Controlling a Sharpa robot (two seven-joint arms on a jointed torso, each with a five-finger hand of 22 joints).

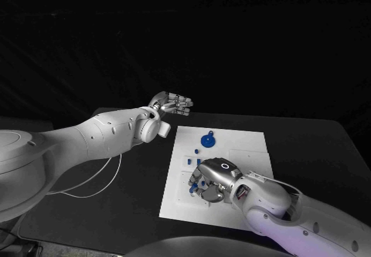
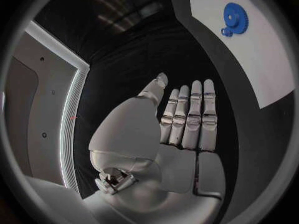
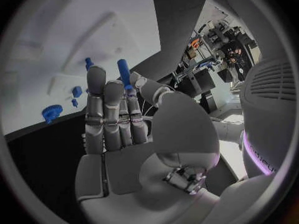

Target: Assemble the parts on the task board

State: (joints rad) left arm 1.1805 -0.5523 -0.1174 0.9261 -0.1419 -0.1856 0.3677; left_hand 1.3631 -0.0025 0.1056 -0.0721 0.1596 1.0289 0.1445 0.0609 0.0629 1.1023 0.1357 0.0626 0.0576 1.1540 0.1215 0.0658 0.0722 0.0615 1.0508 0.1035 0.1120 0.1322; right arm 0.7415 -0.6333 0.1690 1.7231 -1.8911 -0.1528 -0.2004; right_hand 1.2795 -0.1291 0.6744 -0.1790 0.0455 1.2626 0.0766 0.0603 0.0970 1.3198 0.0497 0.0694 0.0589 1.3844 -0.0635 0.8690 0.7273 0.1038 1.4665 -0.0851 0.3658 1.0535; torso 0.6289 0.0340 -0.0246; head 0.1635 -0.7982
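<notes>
Here, over the near half of the task board [image 1: 232,140], the right hand [image 1: 210,181], palm down, fingers [image 3: 104,109] curled side by side among the small blue parts [image 1: 193,159]. In the right wrist view, a blue peg [image 3: 123,70] rising right by the fingertips and thumb [image 3: 147,87], apparently pinched between them, though contact not plainly shown: cannot tell for certain whether clamped on it or merely touching. Probably kept low and close so as to seat a piece in the board without lifting it far. Beyond that hand, toward the far edge of the board, a blue gear [image 1: 208,141] lying flat, well apart from the fingers and untouched; near the middle of the board, a few short blue pieces standing or lying, too small to sort out. Off the far left corner of the board, raised above the black counter [image 1: 309,144], the left hand [image 1: 172,104]: fingers straight and together, thumb a little apart, holding nothing, palm bare in its own wrist view. Likely parked there to leave the board clear for the other arm and unshadowed for the head camera. Assembly judged only partly done, with the gear and several pieces not yet joined.
</notes>
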